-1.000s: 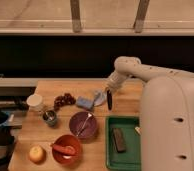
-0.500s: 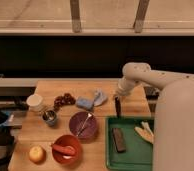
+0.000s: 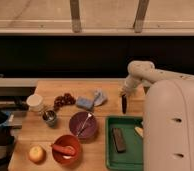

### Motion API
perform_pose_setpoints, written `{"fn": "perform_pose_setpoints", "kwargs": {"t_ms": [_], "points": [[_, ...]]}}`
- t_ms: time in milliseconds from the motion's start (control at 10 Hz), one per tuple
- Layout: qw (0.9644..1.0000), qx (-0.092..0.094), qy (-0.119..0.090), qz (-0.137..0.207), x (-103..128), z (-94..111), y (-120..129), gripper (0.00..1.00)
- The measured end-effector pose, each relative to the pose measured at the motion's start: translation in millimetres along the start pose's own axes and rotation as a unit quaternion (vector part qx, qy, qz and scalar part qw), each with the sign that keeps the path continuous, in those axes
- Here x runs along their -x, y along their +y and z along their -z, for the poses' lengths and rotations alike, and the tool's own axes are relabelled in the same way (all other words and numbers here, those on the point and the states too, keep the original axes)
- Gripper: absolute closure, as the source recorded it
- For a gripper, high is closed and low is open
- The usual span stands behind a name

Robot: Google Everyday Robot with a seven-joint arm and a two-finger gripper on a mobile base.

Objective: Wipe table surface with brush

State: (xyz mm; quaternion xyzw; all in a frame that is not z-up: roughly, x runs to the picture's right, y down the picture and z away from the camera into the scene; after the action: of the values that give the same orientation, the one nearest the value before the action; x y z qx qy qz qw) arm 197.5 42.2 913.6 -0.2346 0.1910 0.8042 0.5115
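Observation:
The light tan wooden table surface (image 3: 65,90) fills the left and middle of the camera view. My gripper (image 3: 124,94) hangs over the table's right part, just behind the green tray. It is shut on the brush (image 3: 124,103), a slim black stick that points straight down, its lower end close to the wood; I cannot tell whether it touches. My white arm (image 3: 172,120) covers the right side of the table.
A green tray (image 3: 121,155) at front right holds a dark rectangular block (image 3: 119,139). A purple bowl (image 3: 83,125), red bowl (image 3: 65,148), orange (image 3: 36,153), metal cup (image 3: 50,117), white cup (image 3: 35,102), grapes (image 3: 63,100) and blue cloth (image 3: 89,100) stand on the table.
My gripper with the brush has moved to the right across the back of the table, from beside the blue cloth to behind the green tray. The arm has pulled in toward the right.

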Motion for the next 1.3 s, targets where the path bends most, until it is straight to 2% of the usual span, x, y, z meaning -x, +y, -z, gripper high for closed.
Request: {"fn": "perform_pose_setpoints", "kwargs": {"t_ms": [400, 600, 800, 1000, 1100, 1300], "points": [[0.9995, 0.014, 0.009, 0.027, 13, -23, 59, 0.81], [0.9982, 0.022, 0.018, 0.052, -6, -25, 75, 0.81], [0.9974, 0.017, 0.016, 0.069, -29, -21, 74, 0.81], [0.9976, 0.001, 0.012, 0.068, -45, -15, 62, 0.81], [0.9981, -0.008, 0.008, 0.060, -45, -12, 50, 0.81], [0.9988, -0.020, 0.003, 0.045, -30, -10, 36, 0.81]]}}
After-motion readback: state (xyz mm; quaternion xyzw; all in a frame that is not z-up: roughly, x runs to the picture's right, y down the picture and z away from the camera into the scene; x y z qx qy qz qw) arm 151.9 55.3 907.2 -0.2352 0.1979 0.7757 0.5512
